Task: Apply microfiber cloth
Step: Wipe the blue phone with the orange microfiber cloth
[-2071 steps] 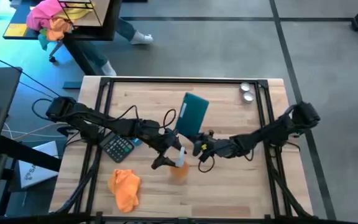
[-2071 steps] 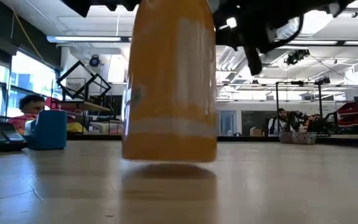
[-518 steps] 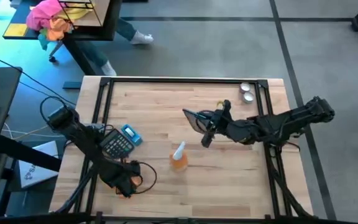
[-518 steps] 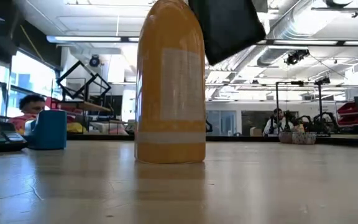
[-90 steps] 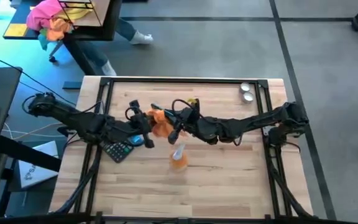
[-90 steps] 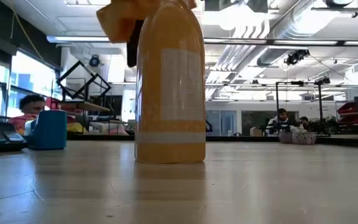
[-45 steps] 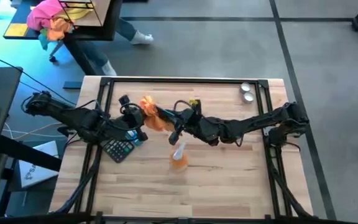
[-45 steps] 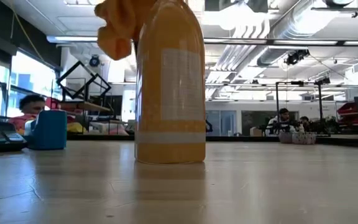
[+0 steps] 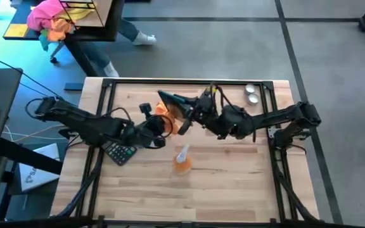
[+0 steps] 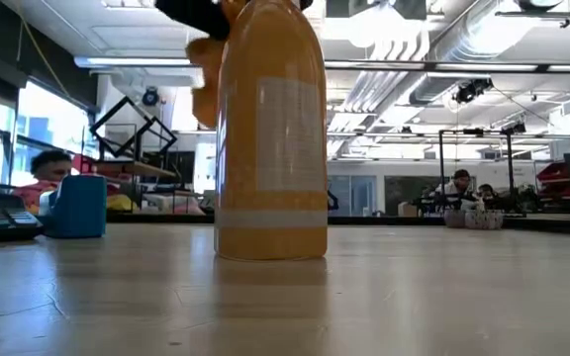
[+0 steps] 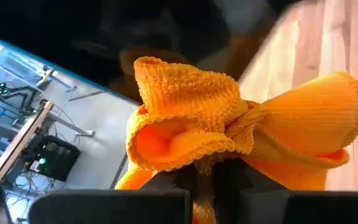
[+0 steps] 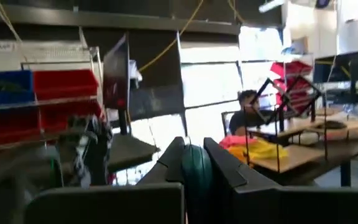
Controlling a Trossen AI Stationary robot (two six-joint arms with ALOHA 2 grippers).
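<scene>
The microfiber cloth [image 9: 164,116] is a bright-orange bunch held above the table's middle, with my left gripper [image 9: 155,130] shut on it. It fills the left wrist view [image 11: 229,124] and shows in the low view [image 10: 206,84] beside the bottle. Just behind the cloth, a dark-teal flat panel [image 9: 173,102] hangs tilted in the air, and my right gripper [image 9: 192,116] is shut on it. In the left wrist view the panel's dark face [image 11: 166,31] mirrors the cloth. Whether cloth and panel touch, I cannot tell. My left gripper pinches a bunched fold of the cloth [image 11: 213,163] between its two fingers, several layers together. The rest of the cloth puffs out slack beyond the fingertips, lifted clear of the table. My right gripper pinches the teal panel's edge [image 12: 194,167] between its two fingers, coming from the table's right. The panel is lifted clear and tilted.
A clear spray bottle of orange liquid [image 9: 182,158] stands upright near the table's middle, close below both grippers. A calculator [image 9: 120,152] lies at the left, under my left arm. Two small metal discs [image 9: 251,94] sit at the far right. People sit in the room beyond.
My left gripper has swept the cloth toward the table's left and then back right, near the panel. My right gripper has drawn toward the far right and turned, so that the teal panel now stands out tilted beyond the cloth.
</scene>
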